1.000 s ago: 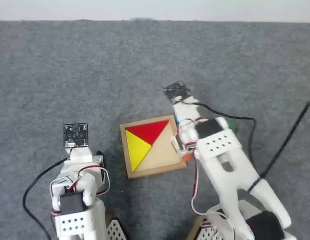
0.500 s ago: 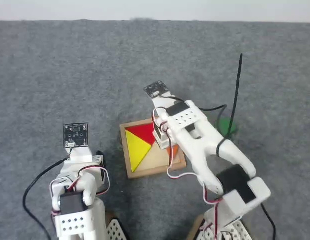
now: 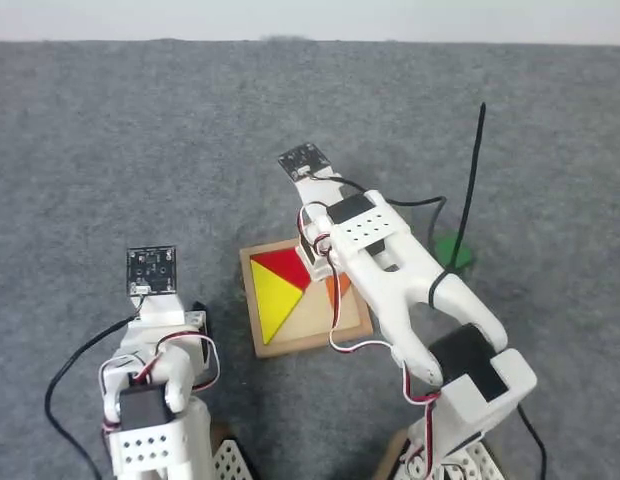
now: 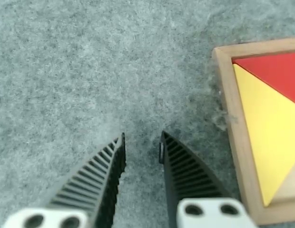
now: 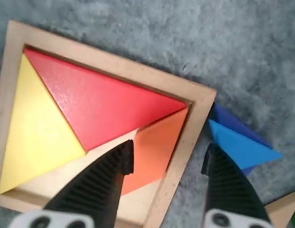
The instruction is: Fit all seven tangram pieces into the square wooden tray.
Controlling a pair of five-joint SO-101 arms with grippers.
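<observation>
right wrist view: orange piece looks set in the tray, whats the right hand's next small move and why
Probably lift the right hand and shift it over the blue piece. It is open with nothing held, the orange piece already lies in the tray beside the red triangle, and the blue piece sits on the carpet just outside the tray's corner.

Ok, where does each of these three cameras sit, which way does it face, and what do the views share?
High view: fixed above the table, looking down on grey mat and wooden tray; left arm and right arm show.
Left wrist view: on the left arm's wrist, facing down at mat and a tray corner; its open left gripper shows.
Right wrist view: on the right arm's wrist, facing down into the tray; its open right gripper shows.
Shared: all three show the red triangle and yellow triangle.
</observation>
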